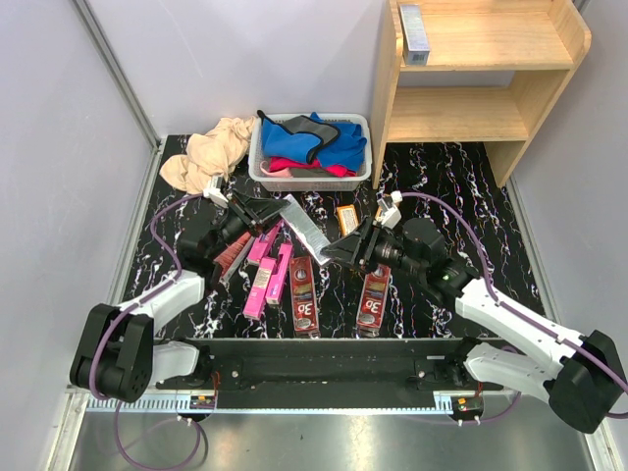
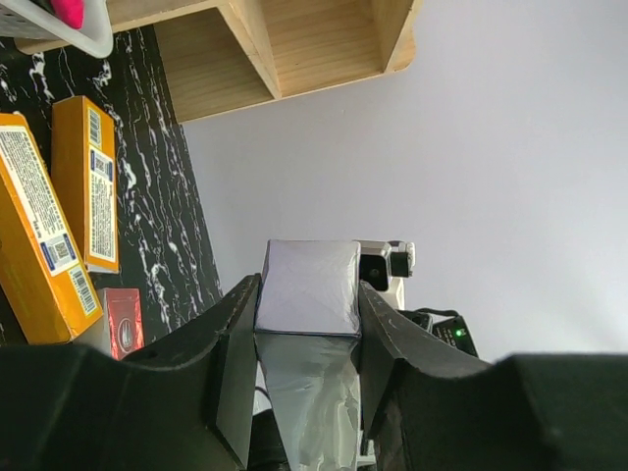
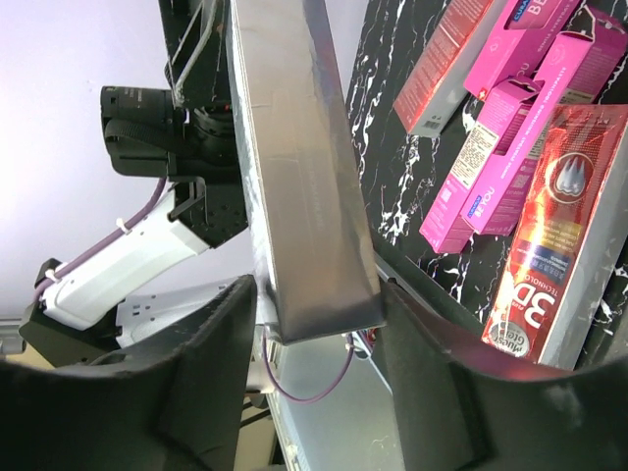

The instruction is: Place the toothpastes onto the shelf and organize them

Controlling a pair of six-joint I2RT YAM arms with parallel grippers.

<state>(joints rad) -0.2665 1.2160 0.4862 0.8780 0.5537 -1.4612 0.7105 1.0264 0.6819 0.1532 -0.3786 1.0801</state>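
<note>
While my left gripper [image 2: 307, 329] has its jaws clamped on one end of a long silver-grey cardboard toothpaste box [image 1: 305, 229], I have the right gripper [image 3: 316, 324] set round the other end. The box hangs in the air between the two arms, above the black marbled counter [image 1: 461, 196]. From the right wrist view the right jaws stand narrow, one finger along each long face. I cannot tell whether they are pressing on the box or only flanking it.

I read this as a hand-over. The left arm is passing the box across because the light wooden two-tier shelf [image 1: 481, 108] stands at the far right, on the right arm's side. One similar box [image 1: 414, 34] sits on its top tier.

Next I want a firm right-hand grip confirmed. Then the left jaws should let go and pull clear before the right arm carries the box toward the shelf. On the counter lie bright pink boxes [image 1: 267, 275], dark red boxes [image 1: 302, 294] and two orange-yellow boxes [image 1: 346, 218], not yet shelved.
</note>
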